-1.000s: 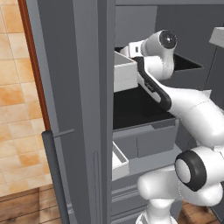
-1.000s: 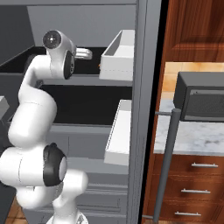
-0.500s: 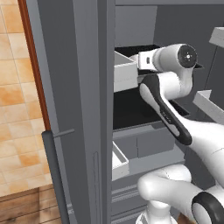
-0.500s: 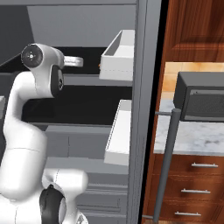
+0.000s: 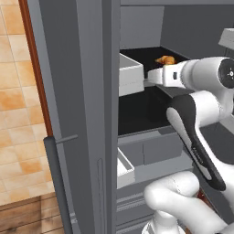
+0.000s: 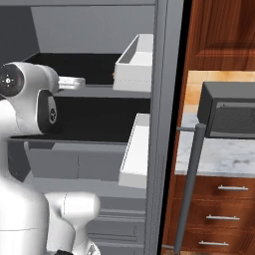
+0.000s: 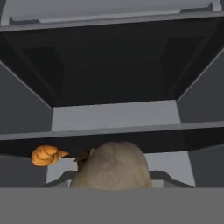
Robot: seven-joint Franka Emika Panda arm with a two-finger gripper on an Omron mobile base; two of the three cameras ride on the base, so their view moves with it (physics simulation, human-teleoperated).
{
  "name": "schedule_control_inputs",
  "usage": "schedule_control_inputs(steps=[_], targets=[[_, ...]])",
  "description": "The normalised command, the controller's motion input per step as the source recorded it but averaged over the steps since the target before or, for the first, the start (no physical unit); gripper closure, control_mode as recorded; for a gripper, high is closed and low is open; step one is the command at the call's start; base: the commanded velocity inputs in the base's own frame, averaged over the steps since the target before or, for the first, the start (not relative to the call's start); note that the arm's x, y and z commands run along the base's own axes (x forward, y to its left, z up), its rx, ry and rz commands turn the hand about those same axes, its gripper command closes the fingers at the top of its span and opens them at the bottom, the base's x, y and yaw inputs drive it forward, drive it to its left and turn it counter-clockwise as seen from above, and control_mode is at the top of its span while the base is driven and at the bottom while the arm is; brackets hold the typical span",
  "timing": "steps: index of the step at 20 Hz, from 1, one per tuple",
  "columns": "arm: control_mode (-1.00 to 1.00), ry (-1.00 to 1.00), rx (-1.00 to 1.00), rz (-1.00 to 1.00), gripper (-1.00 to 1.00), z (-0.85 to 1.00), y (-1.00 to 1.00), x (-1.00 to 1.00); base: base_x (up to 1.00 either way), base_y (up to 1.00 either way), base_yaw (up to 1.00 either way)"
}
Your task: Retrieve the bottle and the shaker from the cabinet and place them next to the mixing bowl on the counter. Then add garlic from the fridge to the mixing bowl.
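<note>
Standing open, the tall plain grey fridge shows dark shelves and white drawers. The white arm reaches level onto its upper shelf; its gripper is narrowed on the pale, lumpy garlic bulb, beside a small orange croissant-shaped pastry.

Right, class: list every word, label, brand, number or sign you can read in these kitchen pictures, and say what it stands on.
None: no readable text anywhere.
The fridge, its white drawers, the microwave and the garlic all show plain, unmarked surfaces.
</note>
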Motion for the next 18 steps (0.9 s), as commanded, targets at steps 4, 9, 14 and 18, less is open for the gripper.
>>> schedule_control_inputs(steps=[4,9,14,18], targets=[[-1.0,0.02,0.02,0.0,1.0,-0.14,0.0,-1.0,0.0,0.0,0.0],[-1.0,0.03,0.01,-0.01,1.0,-0.43,-0.01,-0.96,0.0,0.0,0.0],[-1.0,0.01,0.0,-0.05,1.0,-0.24,-0.18,-0.28,0.0,0.0,0.0],[-1.0,0.0,0.0,-0.04,1.0,-0.02,-0.13,0.0,0.0,0.0,0.0]])
